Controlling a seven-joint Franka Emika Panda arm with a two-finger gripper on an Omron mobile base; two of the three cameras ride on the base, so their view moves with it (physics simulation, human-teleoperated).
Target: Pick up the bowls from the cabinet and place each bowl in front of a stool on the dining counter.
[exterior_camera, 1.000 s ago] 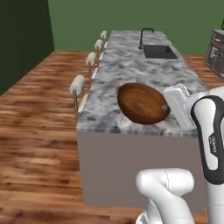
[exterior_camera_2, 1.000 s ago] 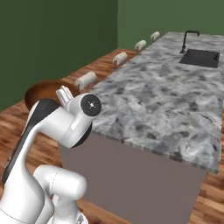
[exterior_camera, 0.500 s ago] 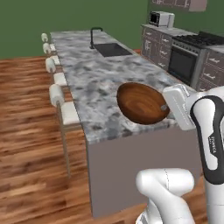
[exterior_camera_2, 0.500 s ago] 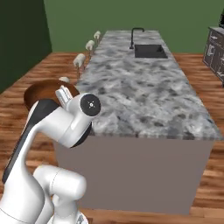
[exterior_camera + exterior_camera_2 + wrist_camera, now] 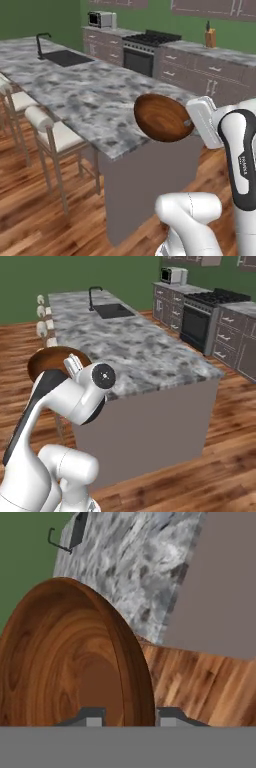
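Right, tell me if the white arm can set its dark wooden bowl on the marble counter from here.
No: the gripper holds the bowl by its rim over the floor, short of the counter.

A black range (image 5: pixel 142 50) with burners on top stands against the far green wall (image 5: pixel 45 15), between runs of taupe drawer units (image 5: pixel 210 80) topped with a marbled worktop (image 5: pixel 215 50). A wooden knife block (image 5: pixel 210 36) sits on that worktop to the right of the range. To the left of the range, a silver toaster oven (image 5: pixel 101 19) rests on the worktop at the far left end. In the right base view the same appliance (image 5: pixel 173 275) sits at the far end of the units, beyond the range (image 5: pixel 200 318). Reddish-brown wood planks cover the floor (image 5: pixel 220 456).
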